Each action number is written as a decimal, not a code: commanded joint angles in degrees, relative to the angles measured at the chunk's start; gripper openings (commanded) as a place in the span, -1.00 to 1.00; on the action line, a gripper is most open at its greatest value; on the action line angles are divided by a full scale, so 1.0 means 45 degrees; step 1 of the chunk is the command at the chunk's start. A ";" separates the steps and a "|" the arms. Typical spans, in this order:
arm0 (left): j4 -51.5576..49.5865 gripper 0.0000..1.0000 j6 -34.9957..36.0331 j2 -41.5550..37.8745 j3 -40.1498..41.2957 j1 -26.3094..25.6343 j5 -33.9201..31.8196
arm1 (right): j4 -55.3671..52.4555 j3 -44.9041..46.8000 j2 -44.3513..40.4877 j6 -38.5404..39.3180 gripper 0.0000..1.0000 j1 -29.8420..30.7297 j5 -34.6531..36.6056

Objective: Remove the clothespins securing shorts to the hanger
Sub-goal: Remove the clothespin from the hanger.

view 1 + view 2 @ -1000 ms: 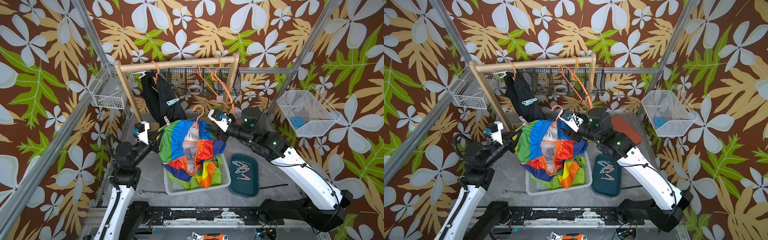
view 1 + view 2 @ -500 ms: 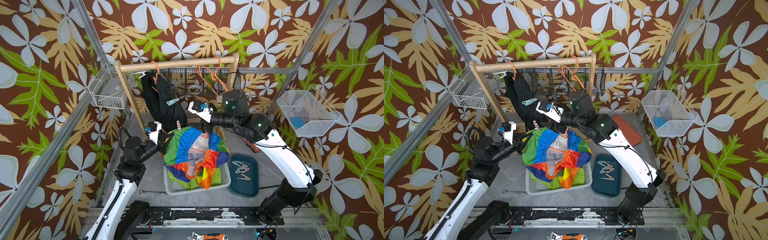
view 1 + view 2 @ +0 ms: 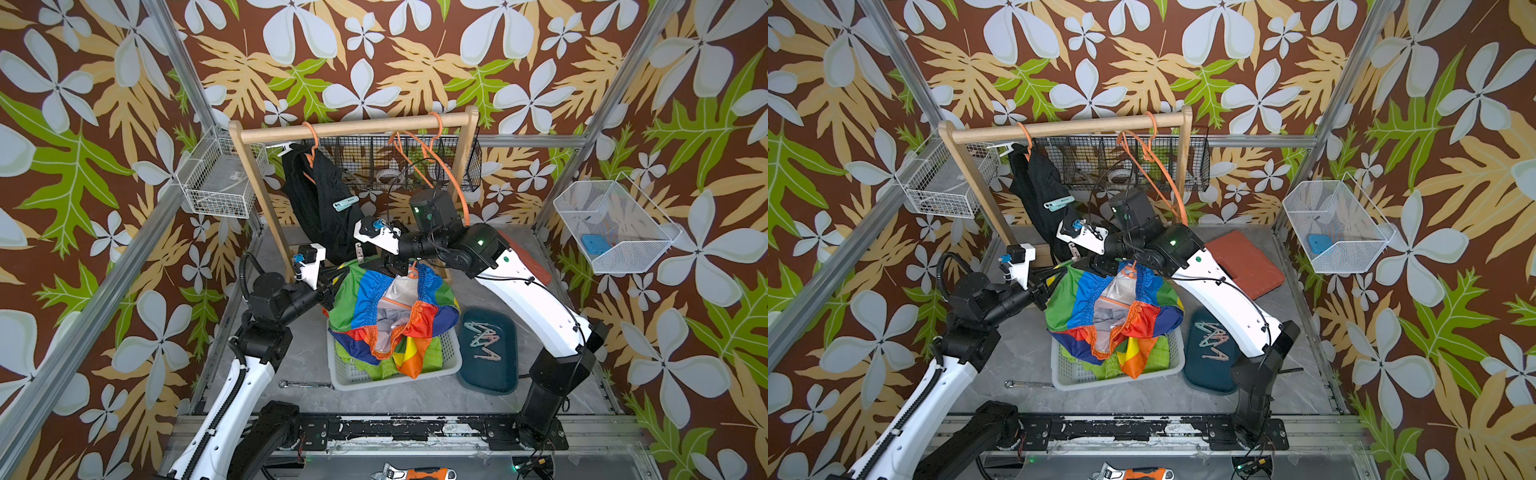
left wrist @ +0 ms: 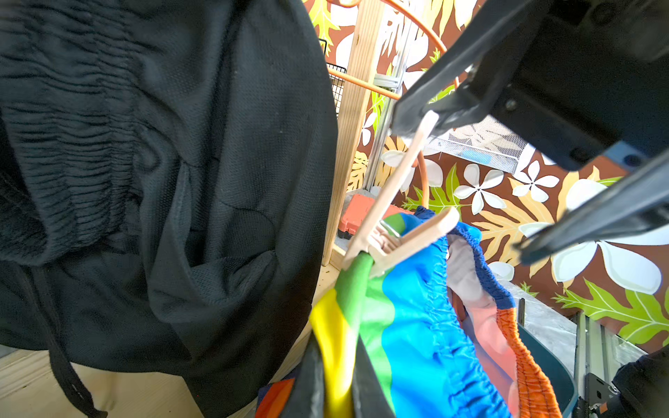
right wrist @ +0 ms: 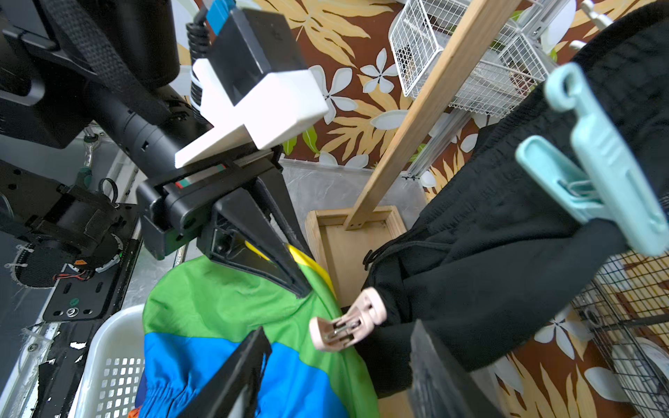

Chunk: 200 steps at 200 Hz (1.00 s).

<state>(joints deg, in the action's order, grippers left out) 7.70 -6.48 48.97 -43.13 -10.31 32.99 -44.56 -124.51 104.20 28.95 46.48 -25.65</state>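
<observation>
Swung leftward in frame since earlier, the right gripper (image 5: 338, 334) is spread around a stiff, light clothespin (image 4: 394, 231), judged best squeezed at its tails; limp shorts (image 3: 390, 299) are pinched by the left gripper (image 5: 298, 284).

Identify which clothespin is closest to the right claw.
The beige clothespin clipped on the colour-blocked shorts, beside the right claw. The teal clothespin grips the black shorts; the loose clothespins lie in the dark tray.

The grey marbled counter (image 3: 395, 399) carries a white basket (image 3: 345, 374) at its middle; a dark teal tray (image 3: 498, 374) lies just beside it, on the right arm's side; a silver wrench (image 3: 305, 385) lies by the basket's front left corner. A red-brown pad (image 3: 1246, 259) lies at the back right; a wooden rack (image 3: 262, 199) stands along the back.
</observation>
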 commanded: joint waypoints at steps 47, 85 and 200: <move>0.0075 -1.00 0.0092 -0.0150 -0.0097 -0.0132 0.0124 | 0.0102 -0.0336 0.0459 0.0215 0.13 -0.0014 -0.0160; 0.0046 -1.00 0.0112 -0.0121 -0.0102 -0.0151 0.0115 | 0.0059 -0.0372 0.0566 0.0149 0.00 -0.0004 -0.0306; 0.0026 -1.00 0.0195 -0.0179 -0.0063 -0.0146 -0.0042 | 0.0214 -0.0013 0.0461 0.0227 -0.72 -0.0002 -0.0141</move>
<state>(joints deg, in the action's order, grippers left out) 6.66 -5.76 48.40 -43.13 -10.94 32.38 -44.31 -124.92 106.63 29.89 46.48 -26.57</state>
